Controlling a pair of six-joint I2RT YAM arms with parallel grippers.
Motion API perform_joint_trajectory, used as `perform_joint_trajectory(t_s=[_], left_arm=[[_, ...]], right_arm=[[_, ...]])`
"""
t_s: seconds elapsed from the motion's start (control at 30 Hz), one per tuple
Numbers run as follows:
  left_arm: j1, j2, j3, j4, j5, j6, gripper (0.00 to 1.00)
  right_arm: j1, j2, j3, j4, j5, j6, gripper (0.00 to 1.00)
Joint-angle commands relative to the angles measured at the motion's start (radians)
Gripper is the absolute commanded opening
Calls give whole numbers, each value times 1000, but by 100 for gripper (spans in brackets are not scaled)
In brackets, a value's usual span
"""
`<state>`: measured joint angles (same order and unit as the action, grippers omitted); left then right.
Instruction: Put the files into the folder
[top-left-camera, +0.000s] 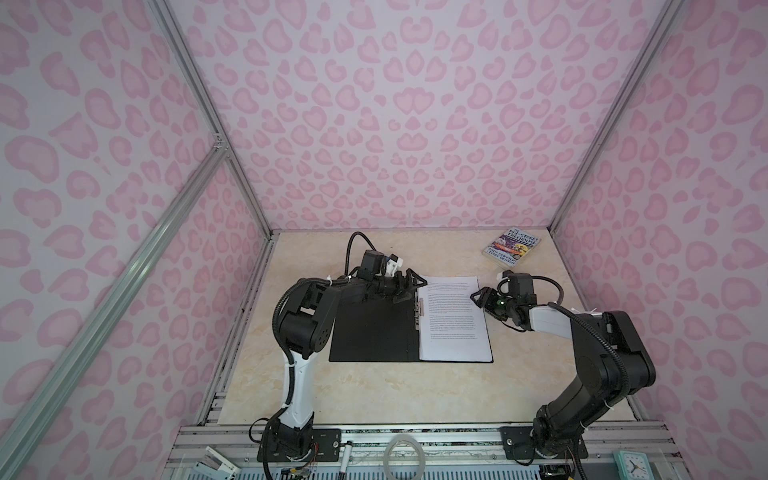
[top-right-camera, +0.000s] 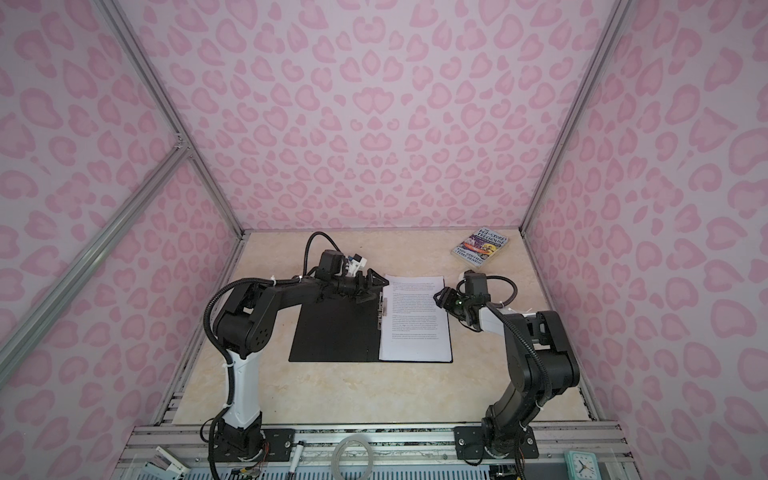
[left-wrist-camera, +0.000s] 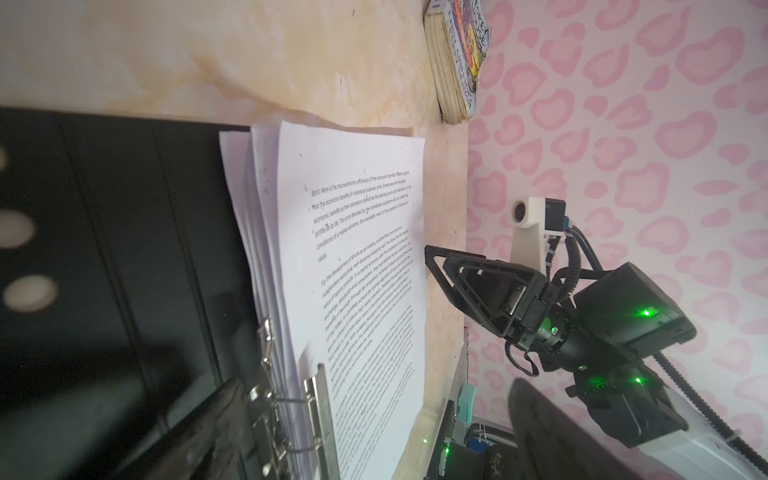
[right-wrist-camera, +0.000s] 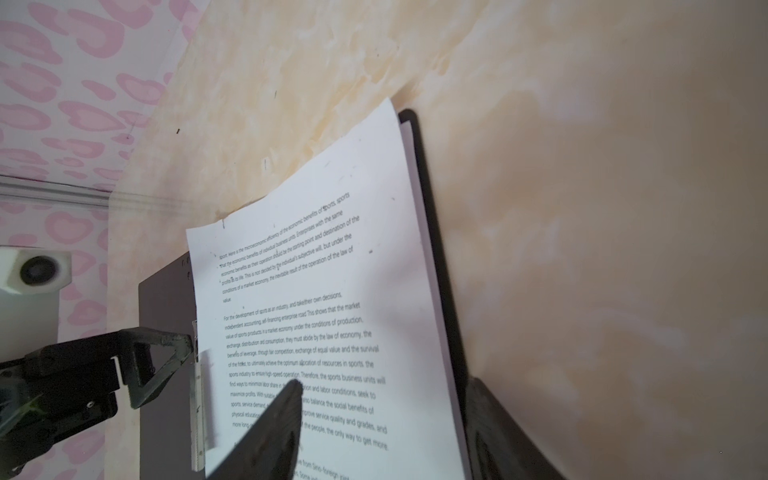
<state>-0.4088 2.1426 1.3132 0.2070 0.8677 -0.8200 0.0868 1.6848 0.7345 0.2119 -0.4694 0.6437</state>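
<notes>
The folder (top-left-camera: 370, 332) (top-right-camera: 332, 332) lies open on the table, black inside up. The files (top-left-camera: 453, 320) (top-right-camera: 415, 320), a stack of white printed sheets, rest on its right half beside the metal spine clip (left-wrist-camera: 320, 415). My left gripper (top-left-camera: 411, 290) (top-right-camera: 376, 289) (left-wrist-camera: 374, 436) hangs open at the far end of the spine, over the clip. My right gripper (top-left-camera: 478, 296) (top-right-camera: 440, 296) (right-wrist-camera: 386, 415) is open at the sheets' right edge. One of its fingers (right-wrist-camera: 282, 424) is over the top sheet and the other is past the folder's rim (right-wrist-camera: 436, 249); it holds nothing.
A small colourful paperback book (top-left-camera: 513, 248) (top-right-camera: 481, 246) (left-wrist-camera: 455, 62) lies at the far right corner of the table. Pink patterned walls close in three sides. On the front rail sit a tape ring (top-left-camera: 405, 455) and a small clock (top-left-camera: 631, 465).
</notes>
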Motion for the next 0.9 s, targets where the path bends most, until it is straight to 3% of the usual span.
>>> perform_joint_trajectory(t_s=[0.0,0.1,0.2,0.23,0.87], left_arm=[[1,30,25,6,23,-15,100],[1,53,41,13,32,-28,100],[0,64,63,16,37,-34,100],[0,68,66,21,41,-38,100],[-4,-18,-12,171,109,-147,100]], right_arm=[[0,16,-9,33,-30,17,63],[1,28,-13,50,-41,26,65],[-1,35,-13,58,-46,37,81],[-1,35,-15,62,-48,39,96],[-1,52,-9,78,-74,62,98]])
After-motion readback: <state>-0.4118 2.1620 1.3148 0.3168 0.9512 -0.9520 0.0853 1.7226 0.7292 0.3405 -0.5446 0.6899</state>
